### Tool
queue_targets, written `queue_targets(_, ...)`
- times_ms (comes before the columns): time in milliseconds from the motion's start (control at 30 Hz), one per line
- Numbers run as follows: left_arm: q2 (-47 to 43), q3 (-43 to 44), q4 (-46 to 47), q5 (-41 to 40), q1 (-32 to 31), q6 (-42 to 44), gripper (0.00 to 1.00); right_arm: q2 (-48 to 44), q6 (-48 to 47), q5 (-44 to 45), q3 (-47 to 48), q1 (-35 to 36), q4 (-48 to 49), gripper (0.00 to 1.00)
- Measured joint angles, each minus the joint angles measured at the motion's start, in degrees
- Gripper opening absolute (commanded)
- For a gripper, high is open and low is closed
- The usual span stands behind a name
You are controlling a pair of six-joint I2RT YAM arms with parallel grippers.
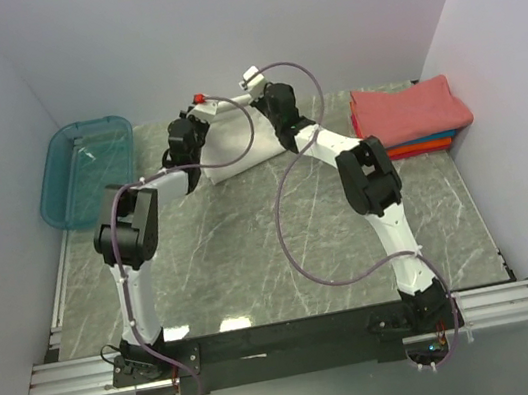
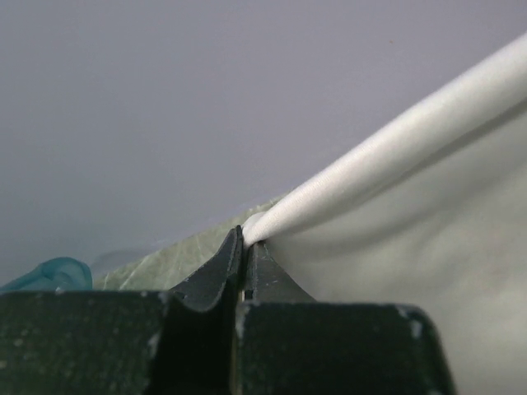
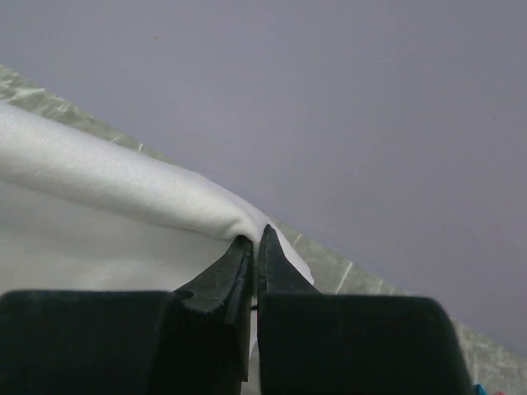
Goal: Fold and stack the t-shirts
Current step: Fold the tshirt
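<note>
Left gripper (image 2: 244,240): jaws closed, pinching a rolled edge of the white tee (image 1: 228,151).
Right gripper (image 3: 254,239): jaws closed, pinching the other end of the same rolled edge.
White tee, position: far middle of the table (image 1: 253,250), close to the back wall (image 1: 215,23), with its upper edge lifted between the two grippers and the lower part draped down to the table.
Writing: none shows on the white tee. No lettering can be read.
Folded stack: far right of the table. The coral-red tee (image 1: 407,111) lies on top, with edges of the orange tee (image 1: 403,150) and blue tee (image 1: 436,136) showing beneath.
Teal bin (image 1: 87,171): far left corner, well apart from the white tee.
Obstruction: both forearms and a looping cable (image 1: 249,131) cross in front of the white tee in the top view.
</note>
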Motion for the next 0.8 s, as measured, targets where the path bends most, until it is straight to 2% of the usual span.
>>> queue_targets(200, 7.0, 8.8, -2.8, -1.3, 0.7, -0.8, 0.0, 8.7, -3.0, 1.9, 9.6, 0.1, 0.4, 0.0)
queue_targets(667, 9.0, 8.8, -8.2, 1.5, 2.1, -2.8, 0.0, 12.5, -6.8, 2.3, 10.3, 0.9, 2.2, 0.0)
queue_targets(800, 7.4, 6.0, -8.0, 3.4, 2.1, -2.9, 0.0, 10.8, -6.7, 2.0, 6.3, 0.9, 4.0, 0.0)
